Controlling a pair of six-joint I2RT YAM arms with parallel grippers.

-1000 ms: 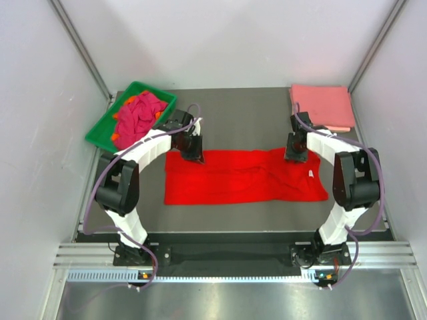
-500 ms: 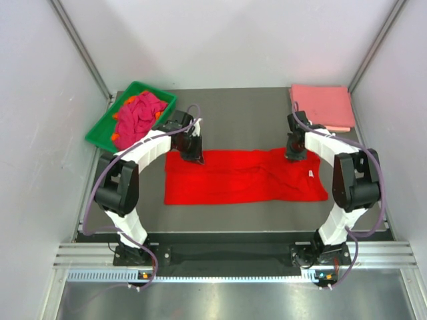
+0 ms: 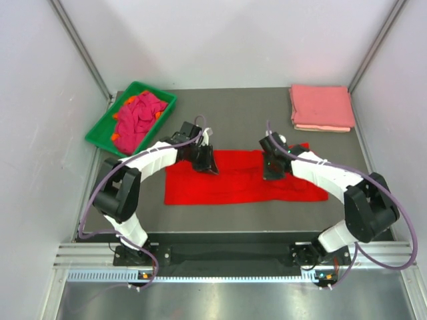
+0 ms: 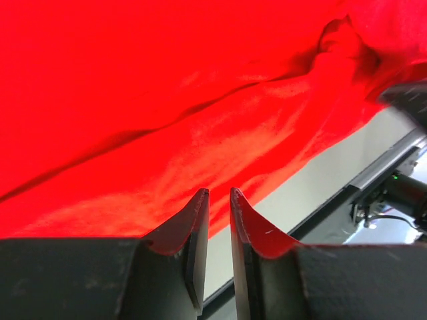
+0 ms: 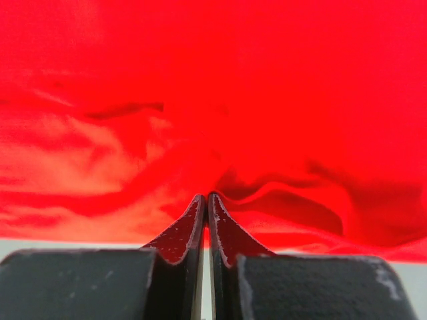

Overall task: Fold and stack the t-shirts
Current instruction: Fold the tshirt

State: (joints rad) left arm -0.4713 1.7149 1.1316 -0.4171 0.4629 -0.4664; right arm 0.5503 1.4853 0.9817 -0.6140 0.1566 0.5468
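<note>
So the red t-shirt (image 3: 233, 183) is spread flat across the middle of the worktop (image 3: 240, 113), with both arms leaning over its far edge and covering bits of it. The right tool (image 5: 207, 197) is clenched tight, and a ridge of fabric bunches up right at its tips, so it looks pinched. The left tool (image 4: 217, 195) sits just a slit apart over the cloth, and from overhead you honestly can't make out its tips. The folded salmon pink stack (image 3: 322, 108) sits at the far right corner. A magenta and orange heap (image 3: 137, 117) is crumpled in the green tray (image 3: 100, 130) at far left.
</note>
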